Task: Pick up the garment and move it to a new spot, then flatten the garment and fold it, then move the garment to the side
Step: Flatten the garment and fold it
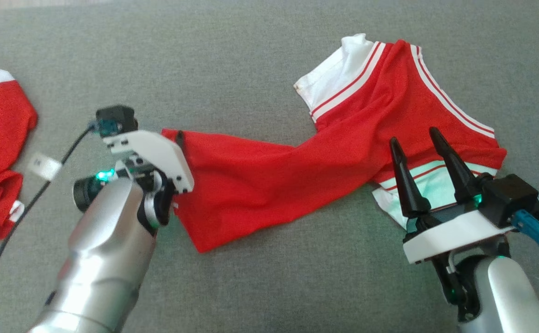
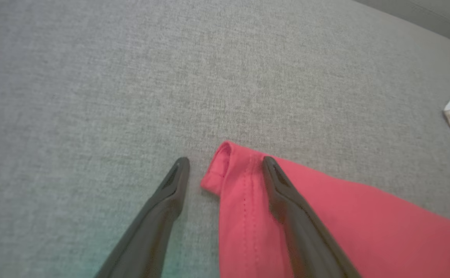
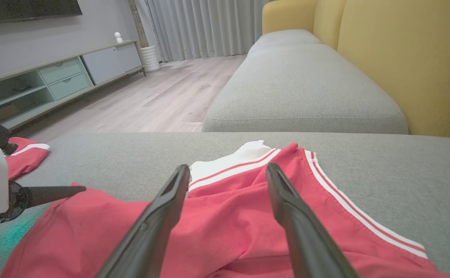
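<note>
Flattening looked to be your step: the red jersey lay twisted on the grey sofa seat. Your left gripper and right gripper gaped wide, empty. The next move called for pinching opposite edges and spreading.

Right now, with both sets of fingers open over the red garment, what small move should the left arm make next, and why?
Probably lower the left gripper and close on the rolled hem corner of the red garment. Its fingers stand open with that corner between them, nothing is held, and the garment lies twisted on the grey cushion.
</note>
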